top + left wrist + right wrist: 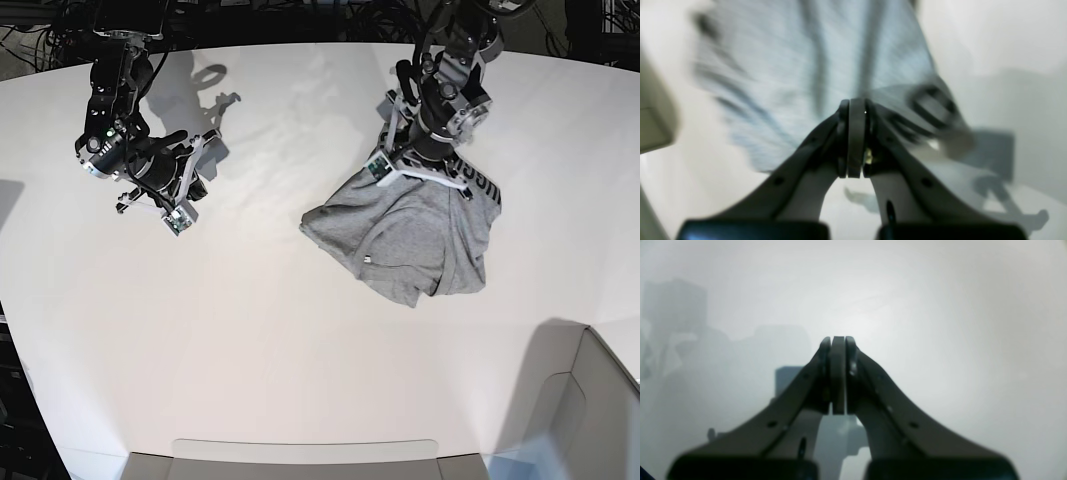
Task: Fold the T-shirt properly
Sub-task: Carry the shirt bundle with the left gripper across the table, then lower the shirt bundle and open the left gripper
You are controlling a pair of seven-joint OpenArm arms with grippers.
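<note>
Two grippers, both w/ jaws together: we see left gripper (425, 172) hovering over T-shirt (405, 240), bunched on table (250, 330); right gripper (185, 205) holds nothing, well apart.

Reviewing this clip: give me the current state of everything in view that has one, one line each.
T-shirt: crumpled in a heap on the white table, unfolded, black lettering showing at its far right edge.
Left hand: shut, over the far edge of the shirt; no cloth is pinched.
Right hand: shut, empty, above bare table away from the shirt.
Table: white; carries the shirt.
</note>
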